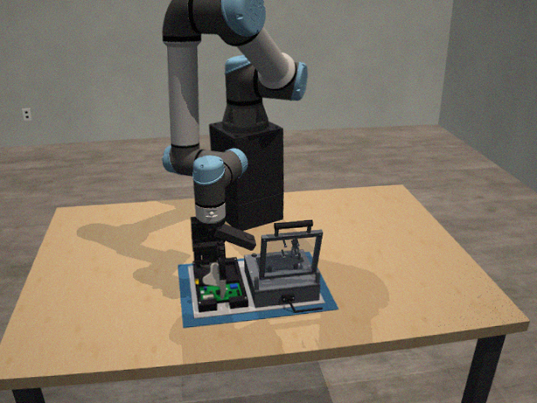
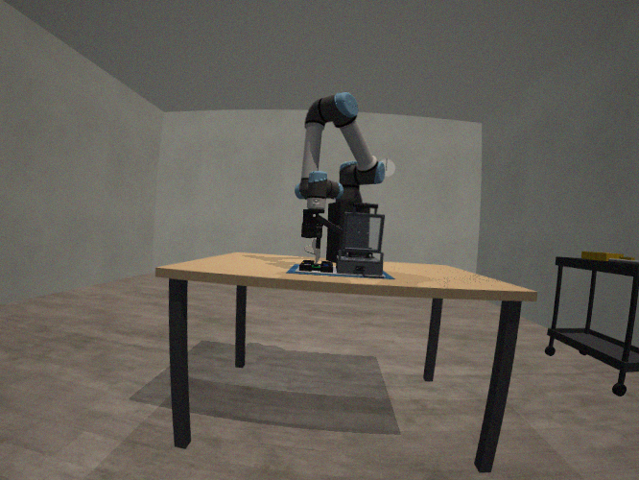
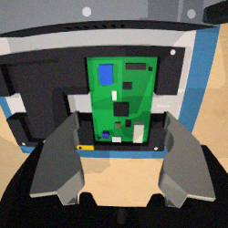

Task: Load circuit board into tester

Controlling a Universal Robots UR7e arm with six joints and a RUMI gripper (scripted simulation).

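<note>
Grey walls and a grey plank floor (image 2: 92, 372) are enclosing the room, with a white wall socket (image 1: 26, 113) showing on the back wall and a black cart (image 2: 592, 338) standing off to one side. A wooden bench (image 1: 405, 275) on dark legs is carrying the arm's black pedestal (image 1: 267, 180) and a blue mat (image 1: 189, 319). On the mat, the grey tester (image 1: 284, 290) is standing with its lid (image 1: 315, 253) raised, just beside the black tray (image 1: 208, 302). The green circuit board (image 3: 120, 98) is lying flat in the tray. The tool (image 3: 122, 157) is hanging open over it, gripping nothing, its fingers standing apart on either side of the board's near end. No writing is legible anywhere.
</note>
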